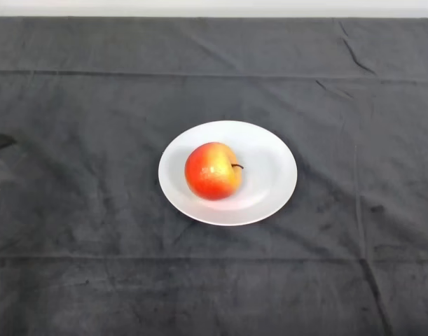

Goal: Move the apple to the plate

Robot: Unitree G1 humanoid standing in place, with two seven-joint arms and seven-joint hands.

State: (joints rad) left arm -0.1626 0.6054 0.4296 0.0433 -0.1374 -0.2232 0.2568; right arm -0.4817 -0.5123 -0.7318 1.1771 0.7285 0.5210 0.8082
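On the white plate [270, 189] sits the apple [213, 171].

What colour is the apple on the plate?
Red blending into yellow, apple on the white plate, head view.

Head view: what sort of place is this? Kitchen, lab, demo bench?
Most likely a staged test bench, not a kitchen. A wrinkled dark cloth covers the whole table, a pale strip of wall runs behind it, and the only props are a white plate and the apple on it.
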